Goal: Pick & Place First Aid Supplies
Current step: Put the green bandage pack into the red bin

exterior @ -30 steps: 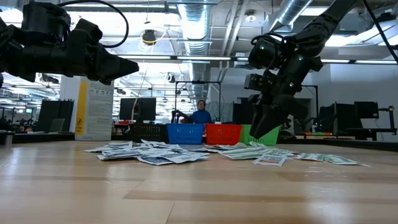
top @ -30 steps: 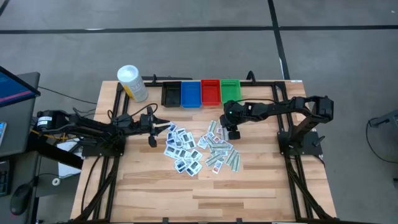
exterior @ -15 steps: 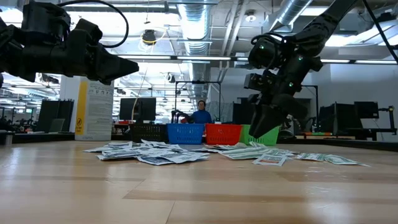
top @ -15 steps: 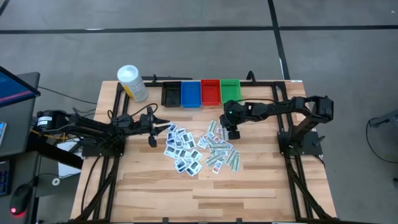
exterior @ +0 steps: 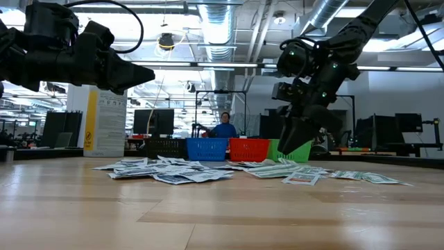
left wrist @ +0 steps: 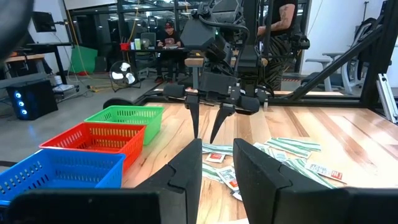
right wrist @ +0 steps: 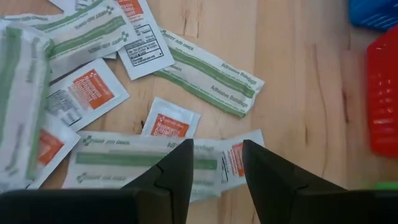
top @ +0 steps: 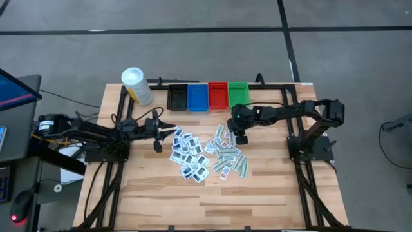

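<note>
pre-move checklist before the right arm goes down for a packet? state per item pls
1. Right gripper open, nothing between its fingers: ok.
2. Right gripper directly over packets: ok, it hangs above a long green-striped strip and a small orange-labelled packet.
3. Target lying free: not ok, the strips overlap in the pile.
4. Left gripper out of the way: ok, it sits off the white packets' left edge, empty.
5. Bins reachable: ok, red bin and green bin stand just behind the pile.
6. Bins' contents: none.

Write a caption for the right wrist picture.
Open right gripper hovering over scattered first aid packets on the wooden table.
</note>
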Motion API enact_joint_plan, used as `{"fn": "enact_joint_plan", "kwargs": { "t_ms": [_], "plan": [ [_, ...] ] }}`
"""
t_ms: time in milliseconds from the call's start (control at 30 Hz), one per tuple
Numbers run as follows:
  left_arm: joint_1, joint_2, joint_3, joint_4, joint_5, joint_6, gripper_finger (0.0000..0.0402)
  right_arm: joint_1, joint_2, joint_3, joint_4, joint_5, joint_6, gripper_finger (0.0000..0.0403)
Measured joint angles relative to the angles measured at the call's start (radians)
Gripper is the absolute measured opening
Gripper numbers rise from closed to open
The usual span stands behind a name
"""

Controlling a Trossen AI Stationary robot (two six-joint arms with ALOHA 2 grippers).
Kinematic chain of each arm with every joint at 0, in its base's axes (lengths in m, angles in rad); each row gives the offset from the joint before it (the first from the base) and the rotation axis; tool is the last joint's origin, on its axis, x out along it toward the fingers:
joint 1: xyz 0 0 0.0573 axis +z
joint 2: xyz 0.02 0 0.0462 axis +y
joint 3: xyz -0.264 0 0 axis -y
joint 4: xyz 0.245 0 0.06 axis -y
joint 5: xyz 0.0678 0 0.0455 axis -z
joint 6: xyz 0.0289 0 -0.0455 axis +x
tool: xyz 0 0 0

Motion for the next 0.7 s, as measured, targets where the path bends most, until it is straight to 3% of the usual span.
{"fn": "enact_joint_plan", "kwargs": {
  "t_ms": [333, 700],
  "plan": [
    [0.0, 0.0, 0.0, 0.0, 0.0, 0.0, 0.0093, -0.011, 0.124, 0.005, 0.047, -0.002, -0.031, 0.0131],
    [0.0, 0.0, 0.0, 0.0, 0.0, 0.0, 0.0093, -0.011, 0.139, 0.002, 0.052, -0.001, -0.034, 0.0118]
  ]
}}
